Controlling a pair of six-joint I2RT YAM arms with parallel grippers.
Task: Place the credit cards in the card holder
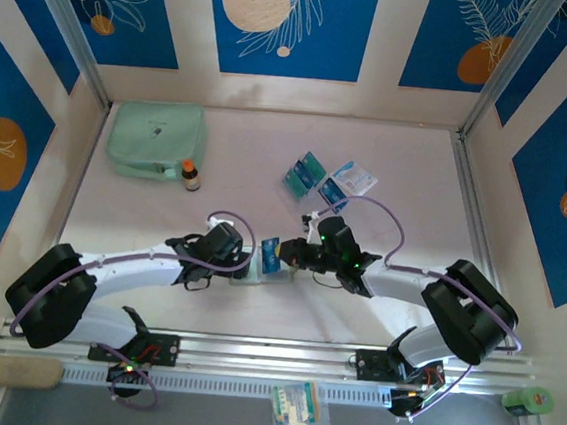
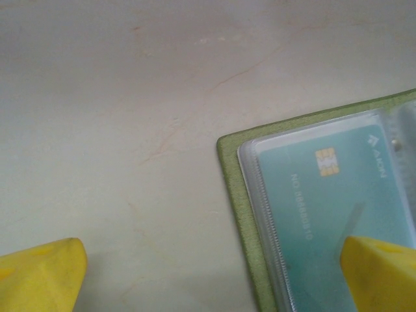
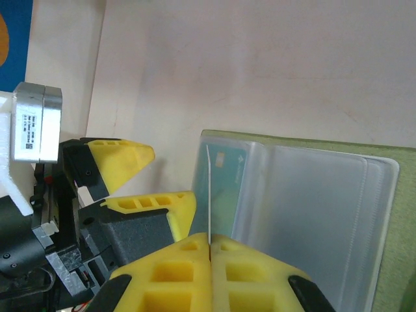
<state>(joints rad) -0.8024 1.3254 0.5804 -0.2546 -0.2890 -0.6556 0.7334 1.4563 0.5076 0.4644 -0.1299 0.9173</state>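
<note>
The holder (image 3: 292,143) lay open on the tabletop (image 1: 248,159) between the arms, with one teal card (image 2: 318,214) already in a clear pocket. The left claw (image 2: 213,260) stood wide, one finger (image 2: 380,270) on or just above that pocket, likely to pin the holder so it would not slide. The right claw (image 3: 209,242) was pinched tight on a second card (image 3: 208,188), held edge-on just over the pockets, apparently lined up for a sleeve. More cards (image 1: 307,173) waited farther back.
</note>
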